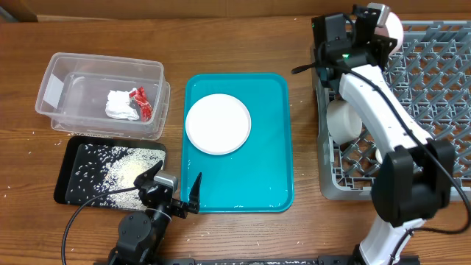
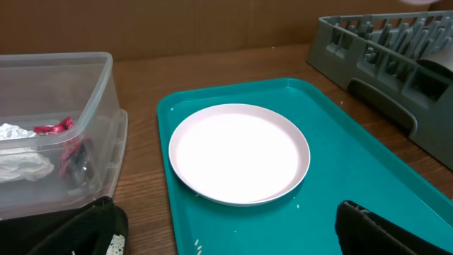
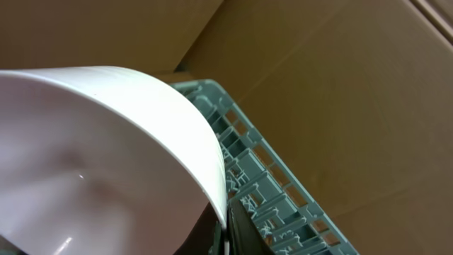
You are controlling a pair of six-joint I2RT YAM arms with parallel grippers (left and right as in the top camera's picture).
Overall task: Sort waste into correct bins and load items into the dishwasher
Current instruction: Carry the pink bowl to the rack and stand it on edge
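My right gripper is shut on the rim of a pinkish bowl, held above the far left corner of the grey dishwasher rack. In the right wrist view the bowl fills the left side, its rim pinched between the jaws. A white bowl stands in the rack. The white plate lies on the teal tray. My left gripper is open and empty, low at the tray's near left corner. The clear tub holds a tissue wad and a red wrapper. Rice grains cover the black tray.
The left wrist view shows the plate ahead, the tub to the left and the rack at far right. A few rice grains lie on the teal tray. Cardboard walls stand behind the table.
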